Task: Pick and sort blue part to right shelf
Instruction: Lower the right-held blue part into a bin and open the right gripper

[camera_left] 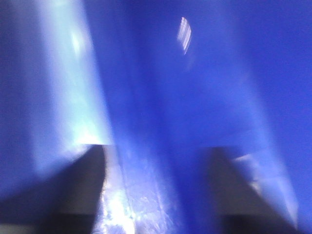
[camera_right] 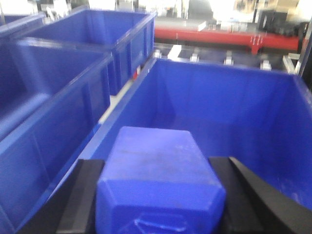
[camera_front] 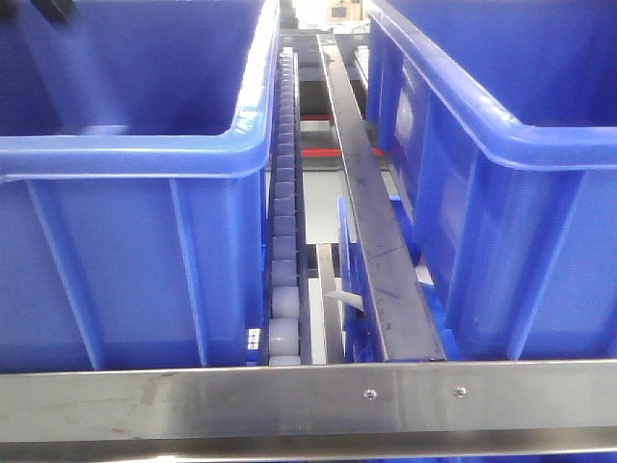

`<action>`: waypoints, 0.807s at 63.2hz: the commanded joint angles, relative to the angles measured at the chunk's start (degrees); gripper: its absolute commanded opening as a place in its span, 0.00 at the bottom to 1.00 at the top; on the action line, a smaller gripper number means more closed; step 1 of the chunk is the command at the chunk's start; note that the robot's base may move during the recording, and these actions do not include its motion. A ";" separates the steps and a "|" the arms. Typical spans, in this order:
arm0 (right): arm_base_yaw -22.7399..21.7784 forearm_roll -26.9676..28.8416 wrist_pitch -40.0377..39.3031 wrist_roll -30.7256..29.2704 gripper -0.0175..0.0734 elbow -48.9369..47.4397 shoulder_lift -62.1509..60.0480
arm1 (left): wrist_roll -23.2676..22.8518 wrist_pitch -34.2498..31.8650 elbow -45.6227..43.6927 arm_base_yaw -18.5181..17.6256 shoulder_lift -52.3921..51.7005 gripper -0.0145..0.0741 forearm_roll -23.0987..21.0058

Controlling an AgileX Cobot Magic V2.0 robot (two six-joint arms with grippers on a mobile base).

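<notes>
Blue part (camera_right: 158, 183) sits clamped between the right gripper's (camera_right: 156, 204) black fingers (camera_right: 80, 200), held above an open blue crate (camera_right: 219, 105) on the right shelf (camera_front: 308, 400). Left gripper's (camera_left: 156, 195) opening cannot be told; its view is a blue blur.

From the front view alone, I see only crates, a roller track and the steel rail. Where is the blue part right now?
Observer: The right wrist view shows the blue part clamped between the right gripper's dark fingers.
Operator: Is it over a crate?
Observer: Yes, an open blue crate lies directly ahead of it, with nothing visible inside.
Operator: And the left arm?
Observer: Its view is blurred; the left gripper faces a blue surface, with nothing visible between the fingers.
</notes>
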 commanded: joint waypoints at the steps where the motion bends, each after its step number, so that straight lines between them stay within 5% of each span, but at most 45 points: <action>1: -0.14 -0.78 -2.12 -0.32 0.50 -6.12 7.62 | 0.36 -2.60 0.42 -0.95 -5.65 0.30 0.56; 28: -2.15 -0.72 22.41 1.88 0.50 -31.32 47.33 | 0.65 -5.20 12.78 -0.95 -23.21 0.30 0.46; 51: -10.84 -0.56 13.92 1.88 0.49 -36.93 70.82 | 0.65 -8.03 22.16 -0.95 -42.13 0.30 0.46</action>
